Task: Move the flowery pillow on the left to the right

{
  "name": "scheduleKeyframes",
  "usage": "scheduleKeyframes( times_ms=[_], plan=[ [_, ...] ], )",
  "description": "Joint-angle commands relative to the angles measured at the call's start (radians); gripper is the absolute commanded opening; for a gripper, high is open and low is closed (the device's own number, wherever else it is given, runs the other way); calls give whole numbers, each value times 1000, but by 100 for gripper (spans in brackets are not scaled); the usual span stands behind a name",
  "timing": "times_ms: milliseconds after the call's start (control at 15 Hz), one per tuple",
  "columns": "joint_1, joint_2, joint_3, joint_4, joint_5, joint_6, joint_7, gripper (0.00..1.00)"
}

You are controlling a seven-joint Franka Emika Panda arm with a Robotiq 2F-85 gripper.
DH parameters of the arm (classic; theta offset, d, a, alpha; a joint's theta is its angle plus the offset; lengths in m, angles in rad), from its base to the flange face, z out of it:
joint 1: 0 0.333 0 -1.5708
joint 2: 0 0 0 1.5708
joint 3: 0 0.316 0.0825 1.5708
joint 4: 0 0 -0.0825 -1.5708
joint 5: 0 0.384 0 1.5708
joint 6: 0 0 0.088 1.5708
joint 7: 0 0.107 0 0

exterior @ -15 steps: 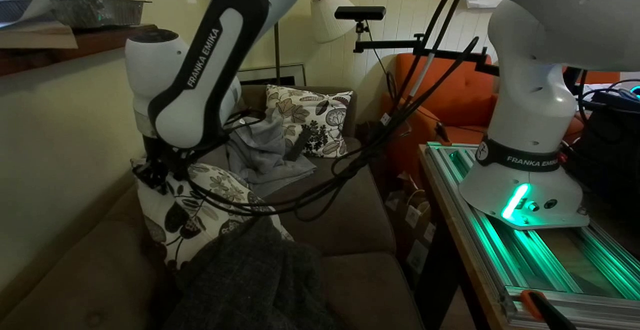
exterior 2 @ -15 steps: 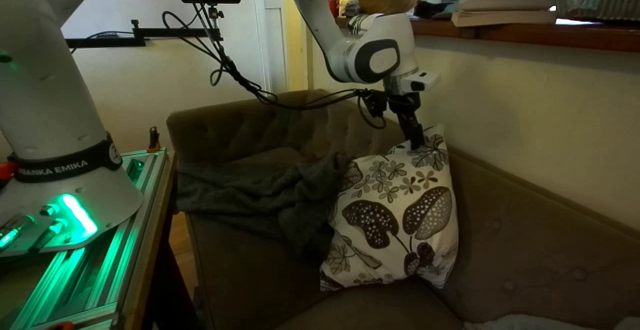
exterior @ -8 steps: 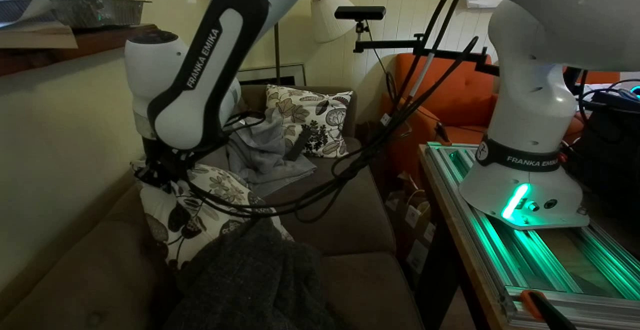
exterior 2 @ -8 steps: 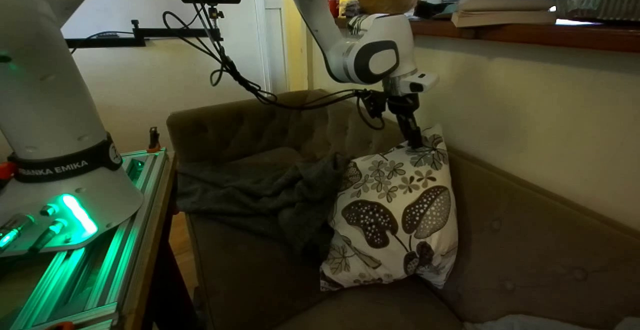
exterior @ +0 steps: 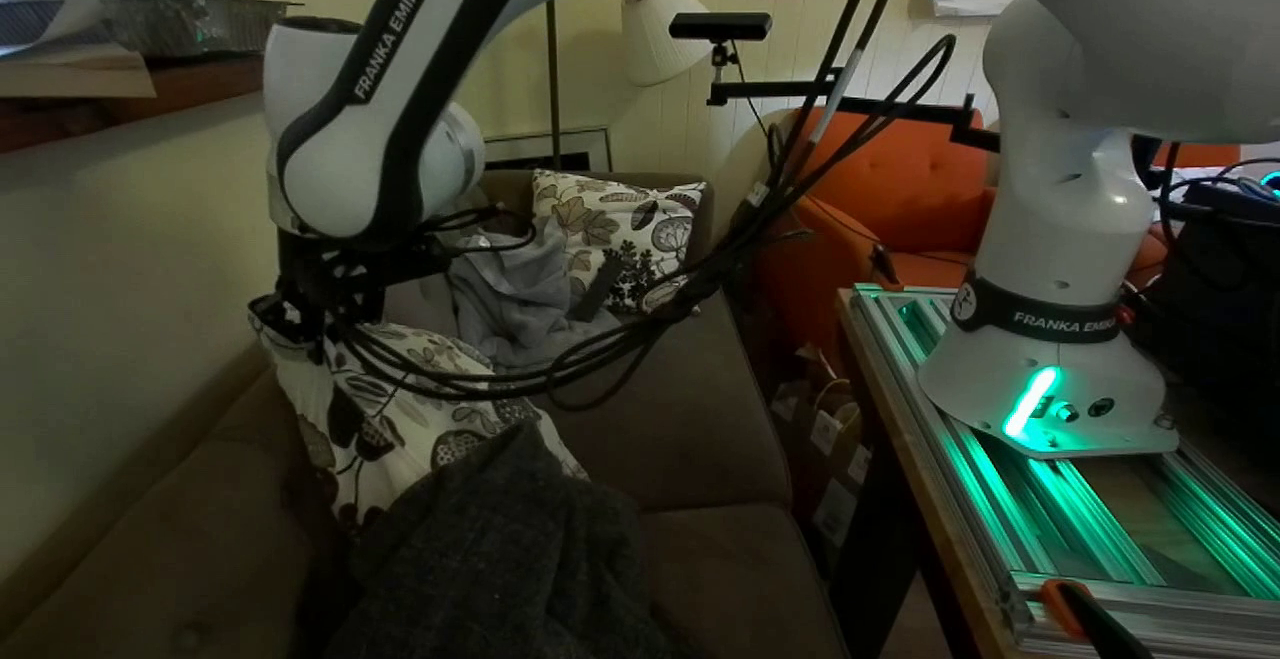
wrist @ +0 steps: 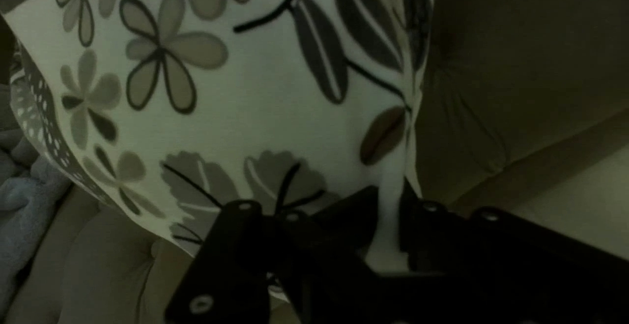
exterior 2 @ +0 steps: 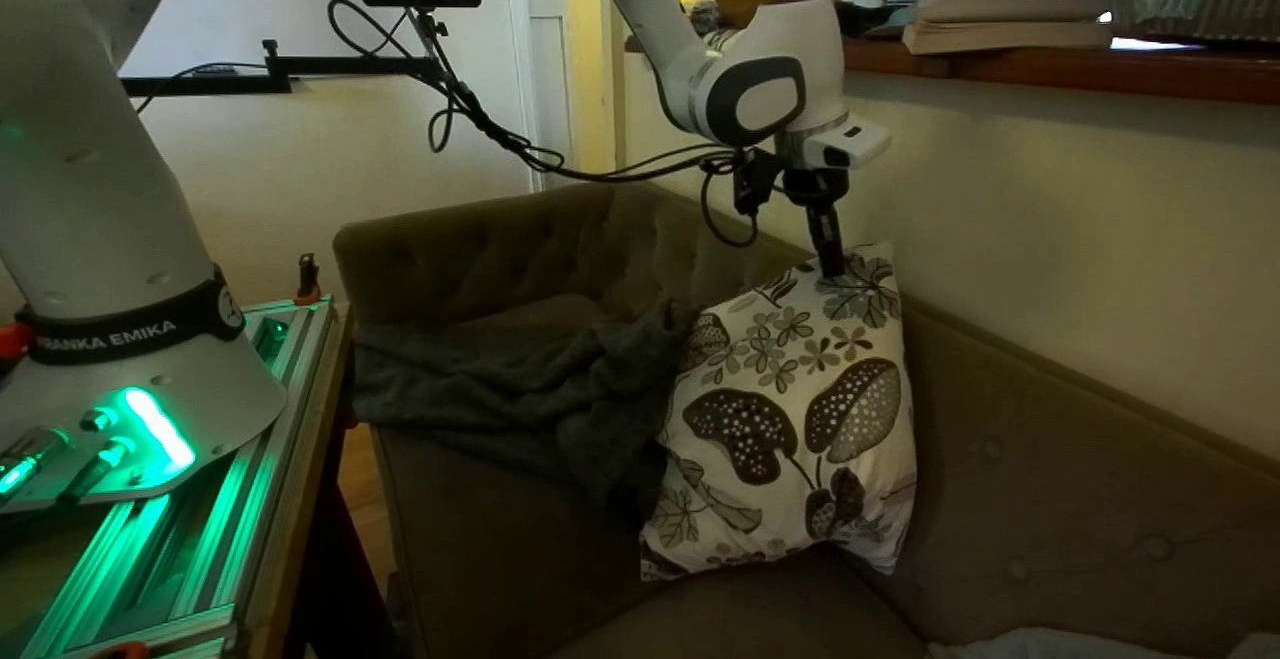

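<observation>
White pillow point(exterior 2: 785, 409): is resting tilted on the sofa point(exterior 2: 1080, 509), near the wall point(exterior 2: 1060, 209).
Gripper point(wrist: 391, 203): is pinching the pillow's upper edge.
Dark blanket point(exterior 2: 540, 394): is lying just beside the pillow.

Both exterior views dim overall. Light strip point(exterior: 1030, 402) on robot base point(exterior: 1090, 369) burns out to white, throws green glow along metal rails point(exterior: 1100, 522); small highlight on white arm point(exterior: 1040, 199). Far wall point(exterior: 590, 89) brighter; sofa point(exterior: 700, 419) sinks into brown gloom, dark blanket point(exterior: 500, 549) shows little detail. In an exterior view, soft shadow below shelf point(exterior 2: 1000, 71). Wrist view murky, greenish: flowery pillow point(wrist: 255, 88) pale, print fairly crisp; gripper point(wrist: 390, 220) near-black, out of focus, faint glints on screws point(wrist: 200, 304).
</observation>
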Motion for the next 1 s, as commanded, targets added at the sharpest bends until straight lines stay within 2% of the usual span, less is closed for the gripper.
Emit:
scheduleKeyframes(
  times_ms=[0,267,600,733,933],
  plan=[
    [-46,-202,50,-170,74,82,16,2],
    [-105,-344,62,-319,158,155,24,2],
    [-180,-516,37,-524,238,280,34,2],
    [-210,-579,17,-604,263,330,40,2],
    [-233,-654,-62,-708,269,411,54,2]
  ],
)
